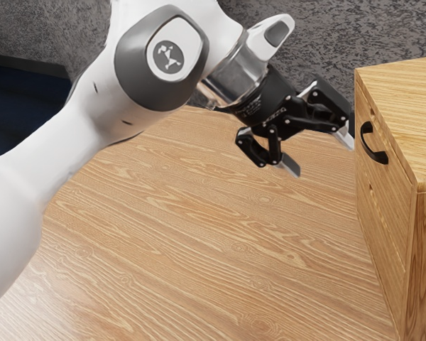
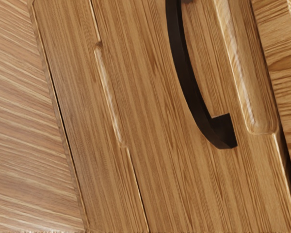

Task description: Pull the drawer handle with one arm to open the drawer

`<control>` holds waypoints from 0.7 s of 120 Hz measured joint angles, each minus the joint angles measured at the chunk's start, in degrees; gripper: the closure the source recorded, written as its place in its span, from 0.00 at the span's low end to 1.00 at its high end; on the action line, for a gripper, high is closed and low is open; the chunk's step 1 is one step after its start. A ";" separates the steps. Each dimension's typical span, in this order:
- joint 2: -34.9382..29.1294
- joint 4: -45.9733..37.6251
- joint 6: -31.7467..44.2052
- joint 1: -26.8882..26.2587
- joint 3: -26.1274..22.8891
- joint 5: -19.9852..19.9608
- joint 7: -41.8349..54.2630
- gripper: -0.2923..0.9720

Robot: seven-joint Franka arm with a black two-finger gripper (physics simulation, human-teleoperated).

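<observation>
The approach is in hand: the pincer [image 1: 319, 151], spread wide and holding nothing, hangs over the desk [image 1: 199, 234] just short of the handle [image 1: 373, 142] (black, on the drawer [image 1: 383, 192] front), so next it must straddle that handle and clamp.

A broad tabletop of light, wavy-grained wood [image 1: 199, 241] spans the exterior view from its left edge to its lower right. A boxy cabinet of the same pale wood [image 1: 401, 192] stands upright directly on it at the exterior view's right, base flat on the surface, its front panel facing the exterior view's left.
</observation>
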 joint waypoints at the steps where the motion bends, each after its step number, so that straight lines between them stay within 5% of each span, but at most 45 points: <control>1: -0.05 -0.01 0.03 0.04 -0.13 -0.12 0.00 0.26; 49: -2.19 0.35 0.56 5.61 -2.97 -2.84 0.34 0.26; 84: -4.79 4.77 0.62 13.67 -9.58 -4.42 0.78 0.26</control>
